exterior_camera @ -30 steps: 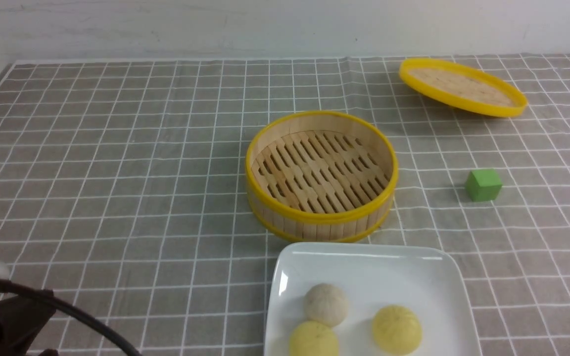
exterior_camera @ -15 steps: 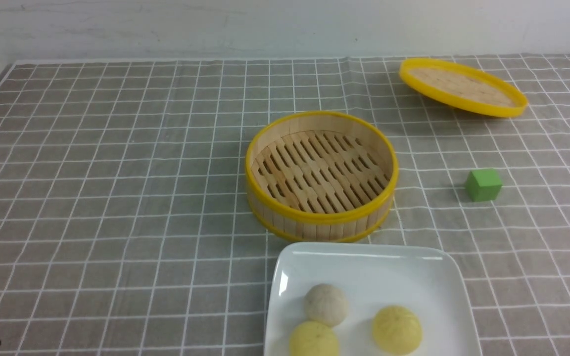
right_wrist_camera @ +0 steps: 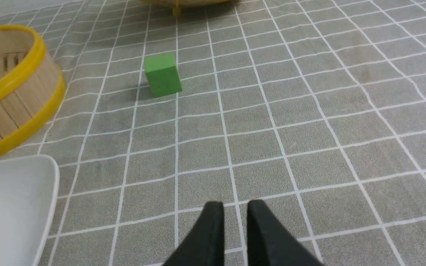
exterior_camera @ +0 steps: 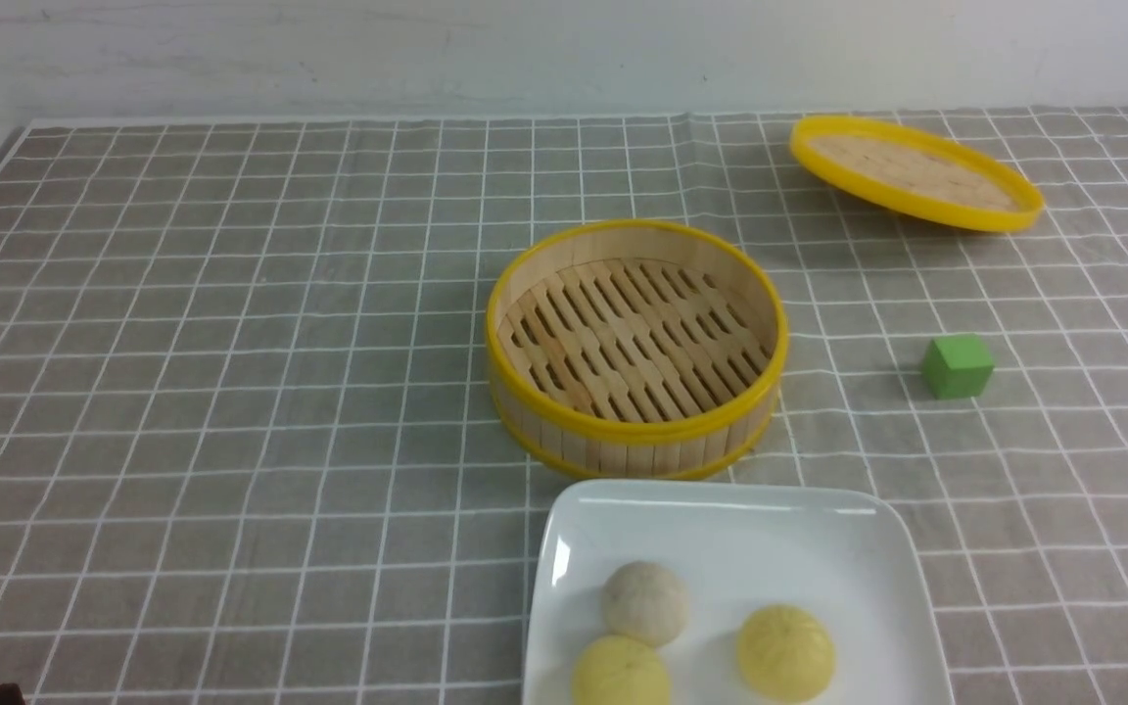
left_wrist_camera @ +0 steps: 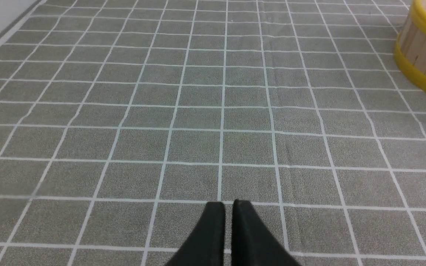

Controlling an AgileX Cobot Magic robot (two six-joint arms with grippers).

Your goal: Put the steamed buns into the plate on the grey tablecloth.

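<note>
Left gripper and right gripper sit nearly closed, empty; buns rest in the plate, so keep clear.

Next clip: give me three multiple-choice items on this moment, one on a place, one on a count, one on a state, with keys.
1. Where do the steamed buns lie?
A. in the steamer basket
B. on the plate
C. on the lid

2. How many are pale yellow?
A. one
B. two
C. three

3. The steamer basket is:
A. covered
B. full
C. open and empty

B: all three steamed buns sit on the plate.
B: two yellow, one greyish.
C: the steamer basket shows bare slats, and the lid lies apart.
</note>
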